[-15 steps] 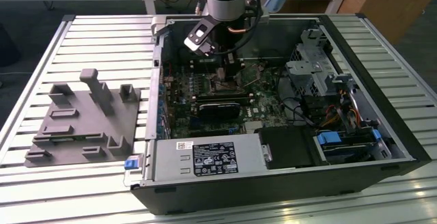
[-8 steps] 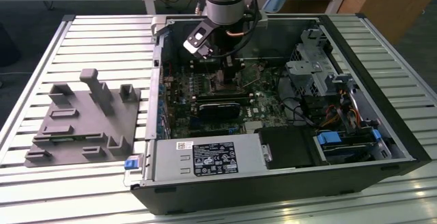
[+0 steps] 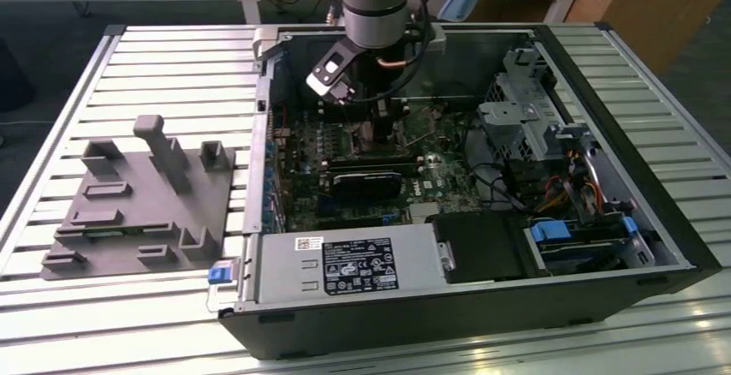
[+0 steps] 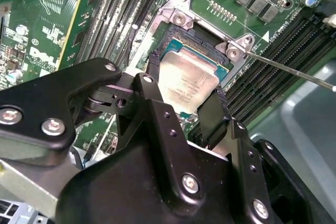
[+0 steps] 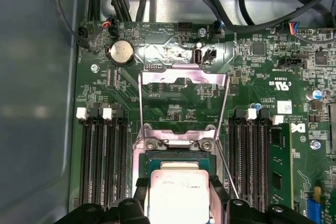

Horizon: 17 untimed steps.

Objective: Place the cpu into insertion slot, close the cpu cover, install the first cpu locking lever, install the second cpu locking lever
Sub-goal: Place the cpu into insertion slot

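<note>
In the exterior view, an open computer case lies on a slatted metal tabletop. A grey plastic block sits on the slats beside it, on the exterior view's left. The arm reaches down into the case, and its pincer is low over the green circuit board.

In the second wrist view, the pincer is pinching the chip, one black finger against each of two opposite edges. The chip's dull silver top faces up. It sits squarely over the socket, whose dark edge and silvery corner brackets show around it. I cannot tell whether the chip is fully seated or just above the socket. A thin metal lever sticks out sideways from one bracket.

In the first wrist view, the chip sits between the fingers of the pincer, over the socket. The cover is swung open, away from the socket on its hinged side, and the board shows through its cut-out. Long black memory slots run along both sides of the socket.
</note>
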Tool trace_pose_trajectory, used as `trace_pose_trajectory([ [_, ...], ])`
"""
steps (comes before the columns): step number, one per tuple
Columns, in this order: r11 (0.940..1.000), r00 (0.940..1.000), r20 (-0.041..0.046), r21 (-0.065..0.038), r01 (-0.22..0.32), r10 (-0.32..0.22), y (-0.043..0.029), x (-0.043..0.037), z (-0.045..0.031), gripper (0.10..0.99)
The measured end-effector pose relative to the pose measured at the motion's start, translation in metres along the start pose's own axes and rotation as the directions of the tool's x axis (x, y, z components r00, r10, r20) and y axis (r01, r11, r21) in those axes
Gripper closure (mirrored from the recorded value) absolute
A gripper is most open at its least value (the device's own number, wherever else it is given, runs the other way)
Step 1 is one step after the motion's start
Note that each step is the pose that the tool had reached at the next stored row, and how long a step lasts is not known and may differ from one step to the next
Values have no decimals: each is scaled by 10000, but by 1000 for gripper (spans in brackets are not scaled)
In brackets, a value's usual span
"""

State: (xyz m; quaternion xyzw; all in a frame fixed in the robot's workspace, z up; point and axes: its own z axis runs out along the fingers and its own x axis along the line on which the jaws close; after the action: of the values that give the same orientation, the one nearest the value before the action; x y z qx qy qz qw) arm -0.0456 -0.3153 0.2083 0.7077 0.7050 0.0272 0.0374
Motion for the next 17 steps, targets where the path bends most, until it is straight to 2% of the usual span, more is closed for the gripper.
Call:
trace_pose_trajectory([
  [8, 10000, 10000, 20, -2, 4, -4, -6, 1, 63, 549],
  [17, 10000, 10000, 23, 0, -3, 3, -9, 1, 93, 549],
])
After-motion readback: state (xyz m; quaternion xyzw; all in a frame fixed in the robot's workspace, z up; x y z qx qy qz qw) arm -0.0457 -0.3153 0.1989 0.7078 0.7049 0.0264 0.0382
